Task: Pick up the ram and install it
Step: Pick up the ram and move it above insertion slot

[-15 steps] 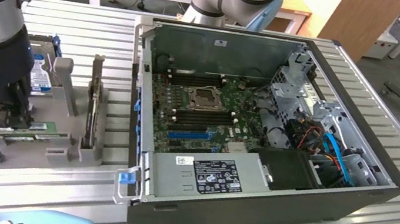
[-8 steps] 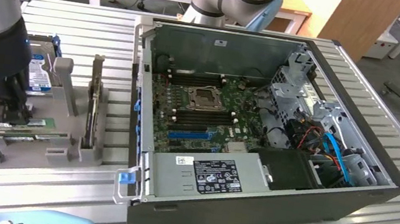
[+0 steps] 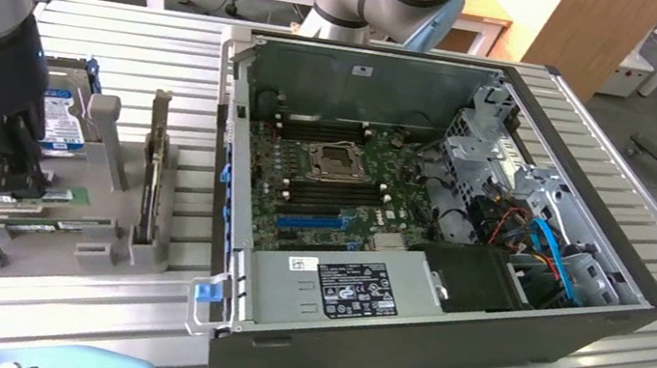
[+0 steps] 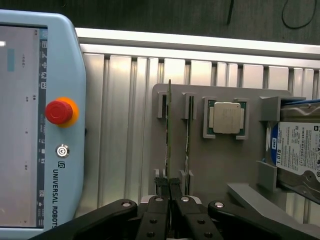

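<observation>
Green circuit-board ram (image 4: pixel 169 130), a long thin stick seen edge-on, is held in the air above the grey plastic holder (image 4: pixel 220 165) on the ribbed aluminium worktop (image 4: pixel 125 125), just beside a second, similar green stick (image 4: pixel 188 135). Black two-fingered end effector (image 4: pixel 169 186) is clenched across the ram's faces at its upper edge, about mid-length by the exterior view. Judgement: light, stiff, fragile board with slippery flat faces, best pinched squarely at mid-length on the top edge, clear of the chips.
</observation>
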Robot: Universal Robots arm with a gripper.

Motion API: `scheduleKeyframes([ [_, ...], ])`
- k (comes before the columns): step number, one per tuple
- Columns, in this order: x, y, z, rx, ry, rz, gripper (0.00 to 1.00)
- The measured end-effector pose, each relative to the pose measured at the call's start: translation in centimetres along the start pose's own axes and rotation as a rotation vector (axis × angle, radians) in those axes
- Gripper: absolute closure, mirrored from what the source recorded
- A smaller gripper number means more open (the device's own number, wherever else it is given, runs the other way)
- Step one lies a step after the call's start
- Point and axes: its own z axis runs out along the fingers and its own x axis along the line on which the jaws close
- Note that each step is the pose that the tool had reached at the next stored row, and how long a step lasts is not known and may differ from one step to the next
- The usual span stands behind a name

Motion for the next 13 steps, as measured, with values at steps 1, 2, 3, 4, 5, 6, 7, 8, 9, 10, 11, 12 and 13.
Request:
scheduleKeyframes([
  [1, 0.0, 0.00, -0.16, 0.0000, 0.0000, 0.000, 0.89],
  [2, 0.0, 0.01, -0.30, 0.0000, 0.0000, 0.000, 0.89],
  [3, 0.0, 0.01, -0.43, 0.0000, 0.0000, 0.000, 0.89],
  [4, 0.0, 0.02, -0.55, 0.0000, 0.0000, 0.000, 0.89],
  [5, 0.0, 0.03, -0.68, 0.0000, 0.0000, 0.000, 0.89],
  [6, 0.0, 0.03, -0.82, 0.0000, 0.0001, 0.000, 0.89],
  [7, 0.0, 0.04, -0.96, 0.0000, 0.0000, 0.000, 0.89],
  [8, 0.0, 0.05, -1.13, 0.0000, 0.0000, 0.000, 0.89],
  [9, 0.0, 0.05, -1.28, 0.0000, 0.0000, 0.000, 0.89],
  [10, 0.0, 0.06, -1.46, 0.0000, 0.0000, 0.000, 0.89],
  [11, 0.0, 0.07, -1.66, 0.0000, 0.0000, 0.000, 0.89],
  [12, 0.0, 0.08, -1.86, 0.0000, 0.0000, 0.000, 0.89],
  [13, 0.0, 0.09, -2.06, 0.0000, 0.0000, 0.000, 0.89],
])
